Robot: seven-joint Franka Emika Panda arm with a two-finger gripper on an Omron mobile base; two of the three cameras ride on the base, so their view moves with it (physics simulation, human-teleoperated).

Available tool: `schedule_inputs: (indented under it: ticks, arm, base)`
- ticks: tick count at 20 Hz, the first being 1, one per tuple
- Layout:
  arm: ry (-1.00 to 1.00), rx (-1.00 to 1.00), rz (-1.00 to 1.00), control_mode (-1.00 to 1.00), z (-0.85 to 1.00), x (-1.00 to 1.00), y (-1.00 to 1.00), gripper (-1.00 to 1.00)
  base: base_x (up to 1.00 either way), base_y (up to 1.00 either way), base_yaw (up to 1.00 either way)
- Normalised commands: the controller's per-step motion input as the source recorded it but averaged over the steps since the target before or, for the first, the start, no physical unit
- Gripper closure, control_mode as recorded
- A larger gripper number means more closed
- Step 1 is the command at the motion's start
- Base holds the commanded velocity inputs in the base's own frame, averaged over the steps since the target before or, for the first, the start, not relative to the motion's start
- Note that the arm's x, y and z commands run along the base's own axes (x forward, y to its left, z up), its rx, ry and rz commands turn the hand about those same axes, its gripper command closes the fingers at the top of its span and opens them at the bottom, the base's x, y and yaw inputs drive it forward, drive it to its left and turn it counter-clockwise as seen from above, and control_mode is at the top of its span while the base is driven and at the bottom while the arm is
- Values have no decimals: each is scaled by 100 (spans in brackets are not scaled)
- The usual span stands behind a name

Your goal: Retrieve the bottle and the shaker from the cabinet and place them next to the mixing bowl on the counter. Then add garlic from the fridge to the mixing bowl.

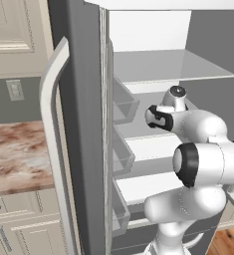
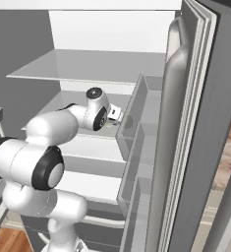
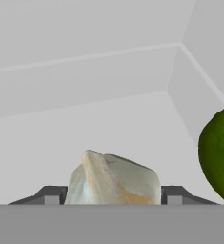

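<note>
Both base views flank the open fridge (image 1: 83,99); hand view close inside

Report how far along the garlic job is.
Done: the fridge stands open and the arm reaches onto a shelf. In hand: the pincer has its fingertips either side of the garlic. Left: lift it out and drop it in the mixing bowl.

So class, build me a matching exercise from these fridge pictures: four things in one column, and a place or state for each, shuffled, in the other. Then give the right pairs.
Things:
1. garlic
2. green fruit
3. fridge
4. counter

Places or states:
A. door swung open, white shelves showing
B. between the fingers of the gripper
C. marbled brown, beside the fridge door
D. round and dark green, at the hand view's right edge

Pairs: 1-B, 2-D, 3-A, 4-C
</note>
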Motion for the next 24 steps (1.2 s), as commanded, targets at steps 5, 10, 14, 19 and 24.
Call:
schedule_inputs:
  ticks: [5, 10, 14, 19, 24]
  arm:
    - [-8, 0, 0, -100, 19, -79, 0, 100]
    - [2, 1, 0, -100, 59, -76, 0, 100]
    - [20, 0, 0, -100, 86, -59, 0, 100]
    - [21, 0, 0, -100, 89, -68, 0, 100]
    - [-4, 1, 0, -100, 38, -79, 23, 100]
  base:
    - [0, 0, 0]
    - [0, 0, 0]
    - [0, 0, 0]
    - [0, 0, 0]
    - [0, 0, 0]
